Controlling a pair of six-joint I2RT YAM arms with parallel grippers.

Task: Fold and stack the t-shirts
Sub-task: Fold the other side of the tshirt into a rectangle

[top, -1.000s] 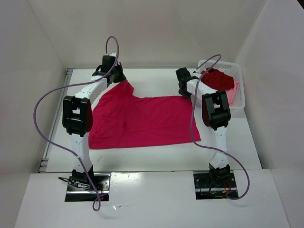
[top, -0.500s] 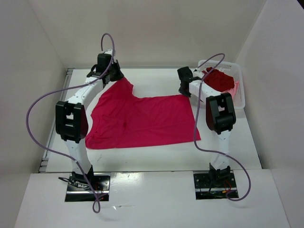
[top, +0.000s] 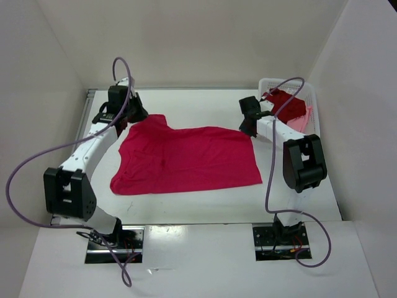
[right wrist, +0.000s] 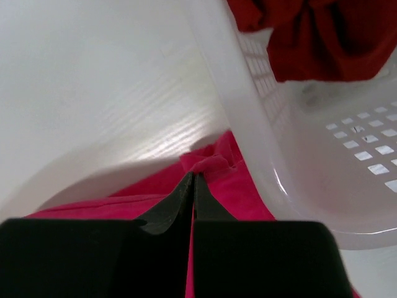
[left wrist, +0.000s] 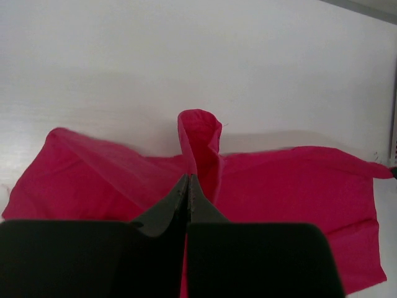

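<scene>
White tabletop point(top: 198, 202), plain off-white walls point(top: 205, 37) on three sides, even light

My left gripper point(top: 144, 116) pinches the far left corner of the crimson t-shirt point(top: 186, 158) and my right gripper point(top: 246, 130) pinches its far right corner. The cloth lies spread over the white table point(top: 205, 102) between my two arms. Off to my right sits the white basket point(top: 314, 121), with the darker red t-shirt point(top: 287, 104) heaped inside and the light pink t-shirt point(top: 301, 124) showing beside it.
</scene>
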